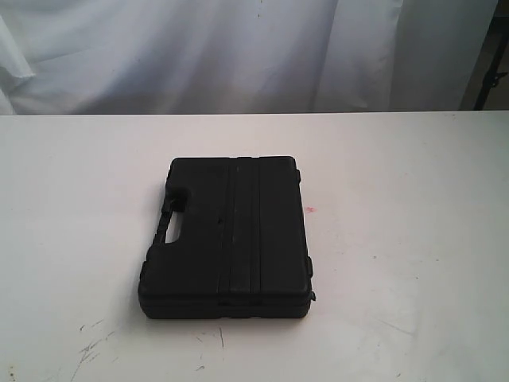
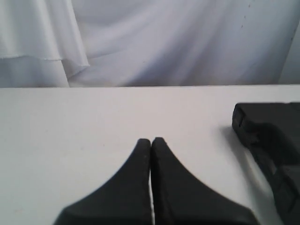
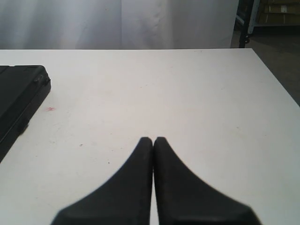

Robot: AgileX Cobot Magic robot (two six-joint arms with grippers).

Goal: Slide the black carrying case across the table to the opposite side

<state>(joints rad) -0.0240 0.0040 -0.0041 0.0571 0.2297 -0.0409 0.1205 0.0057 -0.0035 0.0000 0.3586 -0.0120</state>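
The left gripper (image 2: 151,139) is pressed together above the table (image 1: 71,199), apart from the black carrying case (image 1: 229,235). The case lies flat near the middle of the table. Its handle (image 1: 171,223) faces left, and its long axis runs from near edge to far edge. The right gripper (image 3: 153,138) is pressed together too, well apart from the case.

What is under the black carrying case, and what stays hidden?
The black carrying case lies flat on the white table. The table shows around it, but the patch beneath is covered, so any marks there cannot be seen.
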